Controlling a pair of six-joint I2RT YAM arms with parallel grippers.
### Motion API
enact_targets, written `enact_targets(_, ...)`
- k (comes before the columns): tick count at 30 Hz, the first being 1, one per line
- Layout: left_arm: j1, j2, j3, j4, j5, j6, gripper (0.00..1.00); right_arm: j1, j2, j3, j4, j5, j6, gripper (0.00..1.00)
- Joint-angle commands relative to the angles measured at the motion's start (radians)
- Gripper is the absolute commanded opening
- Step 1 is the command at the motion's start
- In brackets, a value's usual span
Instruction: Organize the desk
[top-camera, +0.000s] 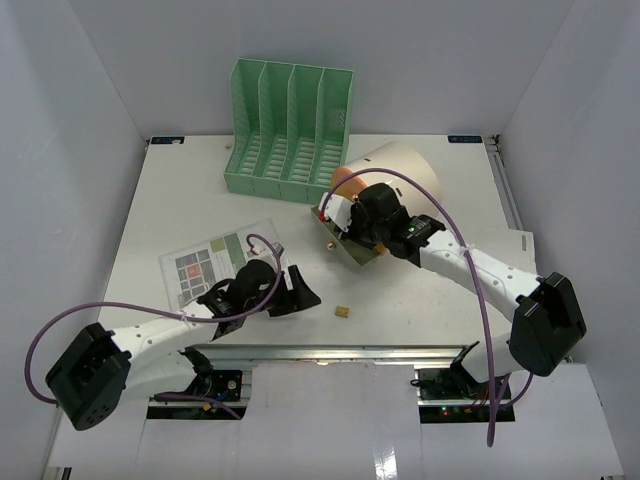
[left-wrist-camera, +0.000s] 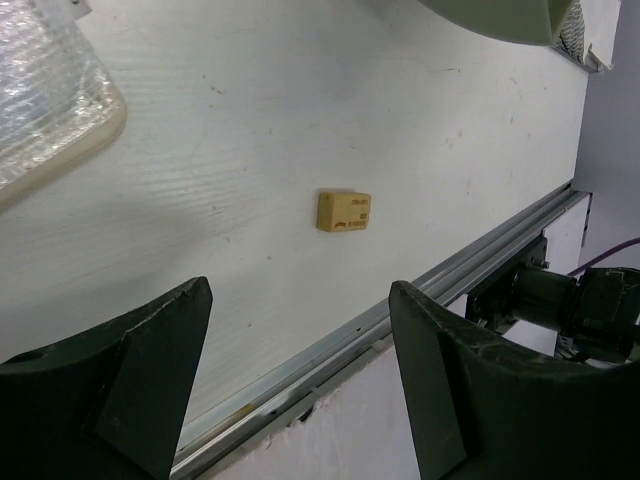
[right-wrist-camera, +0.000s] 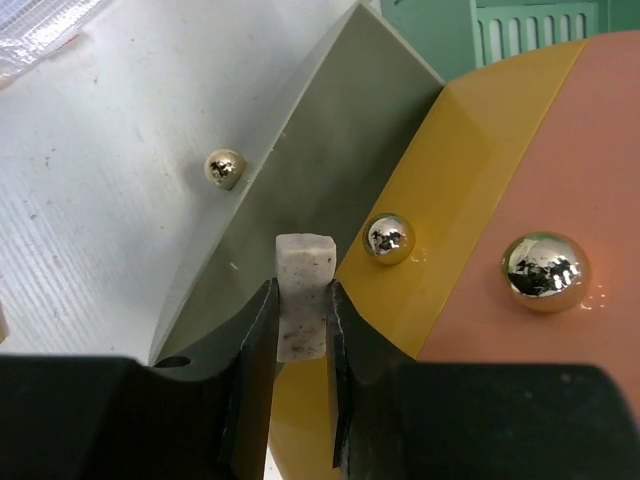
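The desk is a white tabletop with a metal rail along its front edge. My left gripper hovers low near that edge, open and empty. A small tan block lies on the desk just beyond its fingers, also seen from above. My right gripper is shut on a white speckled eraser. It holds the eraser beside the grey-green drawer front and the yellow drawer front of the cream cylindrical drawer box.
A green slotted file rack stands at the back. A printed sheet in a clear sleeve lies left of my left gripper. The drawer fronts carry chrome knobs; a pink one sits behind the yellow one. White walls enclose the desk.
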Motion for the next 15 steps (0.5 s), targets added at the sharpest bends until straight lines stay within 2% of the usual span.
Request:
enact_targets(1,-0.100,0.110,0.083,0.033,-0.156,-0.085,0.83,0.002,0.038,-0.028,0.089,0.113,0.048,0.32)
enact_targets(4,-0.149,0.180,0.116,0.033,-0.185,-0.095,0.82,0.003,0.033,-0.039,0.083,0.088,0.043,0.44)
enact_targets(8,-0.203,0.251,0.162,0.030,-0.222,-0.045,0.83,0.003,0.015,-0.051,0.068,0.044,0.037,0.55)
enact_targets(13,-0.247,0.318,0.215,0.014,-0.253,0.076,0.84,0.003,-0.015,-0.038,-0.005,-0.072,0.030,0.59)
enact_targets(15,-0.255,0.332,0.222,0.030,-0.239,0.126,0.84,-0.004,-0.035,-0.010,-0.058,-0.192,-0.005,0.59)
